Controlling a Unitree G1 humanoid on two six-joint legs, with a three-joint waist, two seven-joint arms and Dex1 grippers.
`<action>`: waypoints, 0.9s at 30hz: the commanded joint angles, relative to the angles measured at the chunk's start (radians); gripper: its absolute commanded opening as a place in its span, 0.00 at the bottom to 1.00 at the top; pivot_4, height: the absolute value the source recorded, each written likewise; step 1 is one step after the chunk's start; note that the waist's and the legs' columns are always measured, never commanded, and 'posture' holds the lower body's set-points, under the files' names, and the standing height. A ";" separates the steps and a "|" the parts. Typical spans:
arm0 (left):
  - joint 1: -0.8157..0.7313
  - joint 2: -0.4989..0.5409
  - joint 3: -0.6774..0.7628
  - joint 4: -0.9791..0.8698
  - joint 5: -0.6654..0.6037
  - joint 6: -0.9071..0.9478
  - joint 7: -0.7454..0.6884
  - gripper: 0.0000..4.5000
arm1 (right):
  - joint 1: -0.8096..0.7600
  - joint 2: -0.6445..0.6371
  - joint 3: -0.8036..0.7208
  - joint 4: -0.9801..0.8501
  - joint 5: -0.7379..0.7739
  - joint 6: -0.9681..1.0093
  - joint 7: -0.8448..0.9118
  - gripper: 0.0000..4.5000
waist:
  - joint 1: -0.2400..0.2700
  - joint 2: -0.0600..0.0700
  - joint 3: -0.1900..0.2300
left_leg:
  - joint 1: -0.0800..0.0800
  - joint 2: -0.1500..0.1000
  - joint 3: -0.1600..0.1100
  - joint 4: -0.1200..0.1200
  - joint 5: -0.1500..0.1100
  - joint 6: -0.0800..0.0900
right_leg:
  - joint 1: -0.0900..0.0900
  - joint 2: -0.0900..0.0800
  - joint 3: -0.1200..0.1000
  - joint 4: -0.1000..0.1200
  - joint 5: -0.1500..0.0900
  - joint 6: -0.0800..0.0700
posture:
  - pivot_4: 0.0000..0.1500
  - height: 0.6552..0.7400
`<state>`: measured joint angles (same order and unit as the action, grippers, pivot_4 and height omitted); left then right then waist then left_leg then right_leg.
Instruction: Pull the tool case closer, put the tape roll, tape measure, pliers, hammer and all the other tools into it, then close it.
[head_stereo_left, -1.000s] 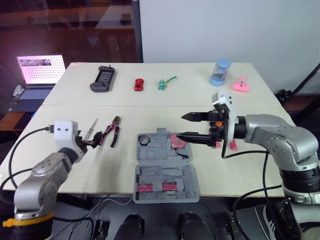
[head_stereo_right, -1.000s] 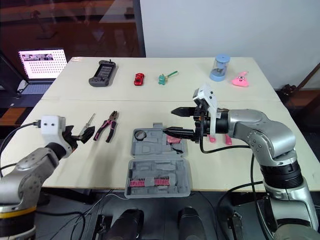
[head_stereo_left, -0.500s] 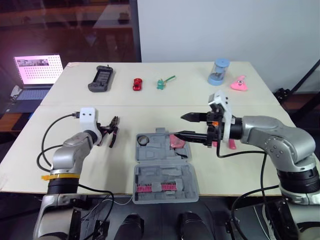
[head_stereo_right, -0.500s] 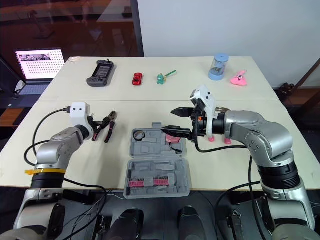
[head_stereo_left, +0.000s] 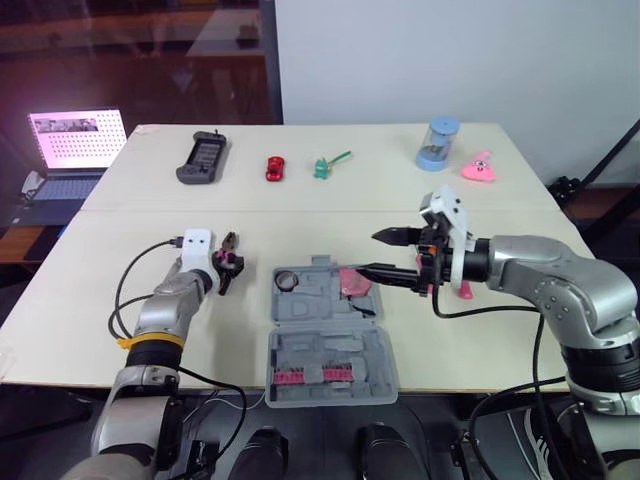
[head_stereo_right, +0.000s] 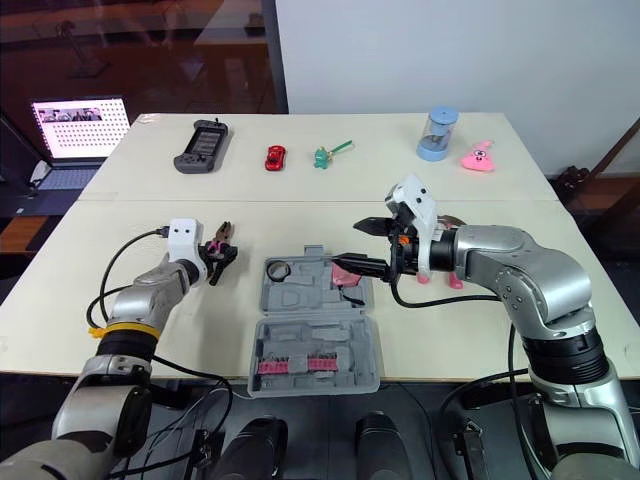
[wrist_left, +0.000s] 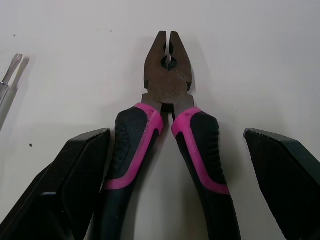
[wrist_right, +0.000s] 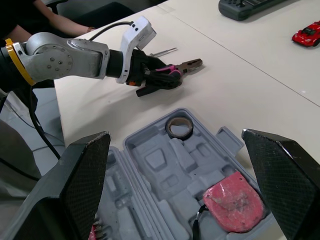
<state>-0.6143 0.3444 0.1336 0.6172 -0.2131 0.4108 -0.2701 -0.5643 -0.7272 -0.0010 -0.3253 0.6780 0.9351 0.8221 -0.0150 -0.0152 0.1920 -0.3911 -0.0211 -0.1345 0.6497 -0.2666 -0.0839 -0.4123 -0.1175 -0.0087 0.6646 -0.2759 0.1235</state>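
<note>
Straddling the pink-and-black rubber-gripped steel pliers, the robot's left hand is spread wide, one black finger on each side of the two handles and neither yet touching them. That stance looks chosen so the hand can pinch both handles together and lift the tool cleanly. The pliers lie flat on the pale worktop, just to the left of the grey moulded-plastic tool case, their dark serrated nose pointing away from the wrist. A thin metal-shafted screwdriver lies a little further out from the case than the pliers.

The case sits open, both shells flat, its hollows shaped to fit single tools. In the half further from the robot, a dark tape roll fills a round pocket, and a worn pink tape measure rests near that half's right edge. A strip of pink-ended bits lines the nearer half. The right hand hovers above the tape measure's side of the case, also spread and holding nothing, apparently waiting its turn.
</note>
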 joint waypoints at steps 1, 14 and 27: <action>-0.027 0.002 0.009 0.022 0.009 -0.046 -0.020 0.94 | -0.004 -0.009 -0.010 0.001 -0.022 -0.030 -0.001 1.00 | 0.001 0.000 0.000 | 0.000 0.000 0.000 0.000 0.000 0.000 | 0.000 0.000 0.000 0.000 0.000 0.000 | 1.00 0.41; -0.036 0.010 0.029 0.048 0.005 -0.139 -0.056 0.55 | -0.001 -0.008 0.003 0.014 -0.054 -0.038 0.009 1.00 | 0.002 0.000 0.000 | 0.000 0.000 0.000 0.000 0.000 0.000 | 0.000 0.000 0.000 0.000 0.000 0.001 | 1.00 0.41; 0.108 0.238 -0.174 -0.560 -0.173 -0.089 -0.810 0.55 | -0.102 -0.081 0.090 0.061 -0.148 -0.256 0.247 1.00 | -0.005 0.000 0.001 | -0.002 0.000 0.001 -0.001 0.001 -0.001 | -0.002 0.000 0.000 0.000 0.001 0.000 | 1.00 0.41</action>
<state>-0.5162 0.5597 -0.0015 0.1432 -0.3439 0.3412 -0.9543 -0.6377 -0.8043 0.0939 -0.2671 0.5317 0.7218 1.0271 -0.0204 -0.0153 0.1927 -0.3927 -0.0210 -0.1338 0.6488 -0.2661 -0.0848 -0.4143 -0.1176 -0.0082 0.6641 -0.2752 0.1235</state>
